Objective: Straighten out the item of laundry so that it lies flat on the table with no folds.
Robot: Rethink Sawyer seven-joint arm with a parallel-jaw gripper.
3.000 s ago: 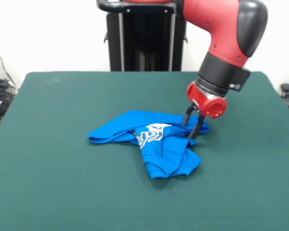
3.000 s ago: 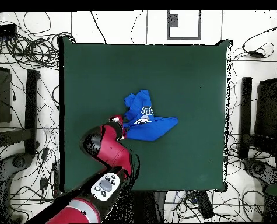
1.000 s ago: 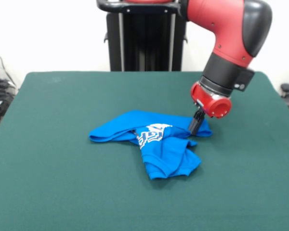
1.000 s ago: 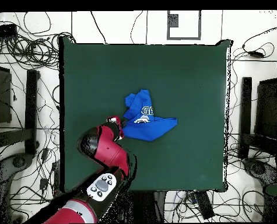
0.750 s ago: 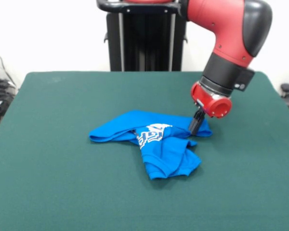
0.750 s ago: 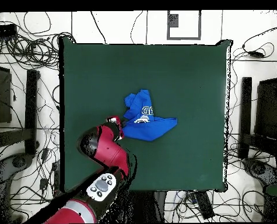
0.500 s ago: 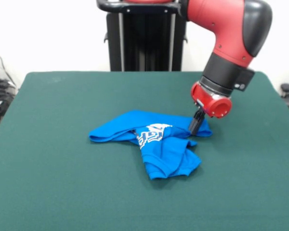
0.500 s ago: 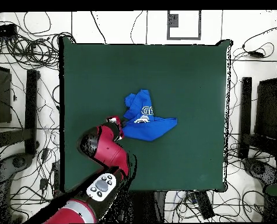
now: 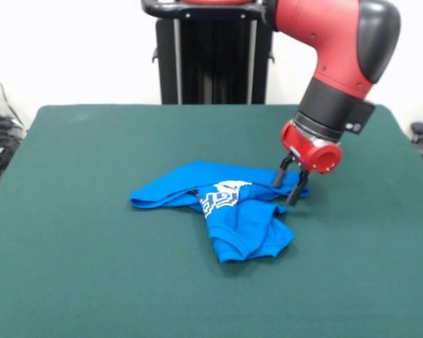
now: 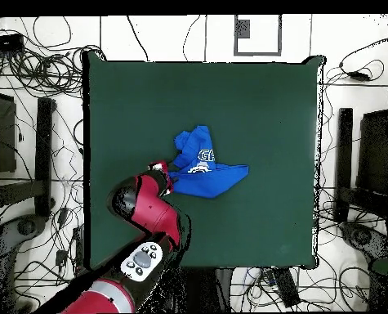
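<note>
Only one small bright blue soft fabric garment [image 9: 222, 211] lies on the one large rectangular table with the dark green felt-like top [image 9: 77, 260], a little toward the picture's right of the middle in the front view, and it is bunched up with several folds. One long flap runs across to the picture's left; another lobe hangs toward the near edge. A single patch of white block lettering [image 9: 221, 194] shows on the garment, partly tucked into a fold, so it cannot be read in the front view. From overhead the garment [image 10: 205, 163] shows a couple of white letters, the rest hidden by folds.

One red and black robot arm [image 9: 338, 63] comes down from the upper right of the front view, cut off by the top edge. Its black two-fingered gripper [image 9: 289, 184] has its two fingers spread apart, straddling the garment's far right corner; whether the tips touch the cloth is hard to make out. From overhead the gripper's two dark fingers show past the red wrist [image 10: 159, 176], right at the garment's edge.

Behind the table stands one black pedestal [image 9: 211, 56]. Around the table, overhead, tangled black cables [image 10: 42, 49] lie on the pale floor
</note>
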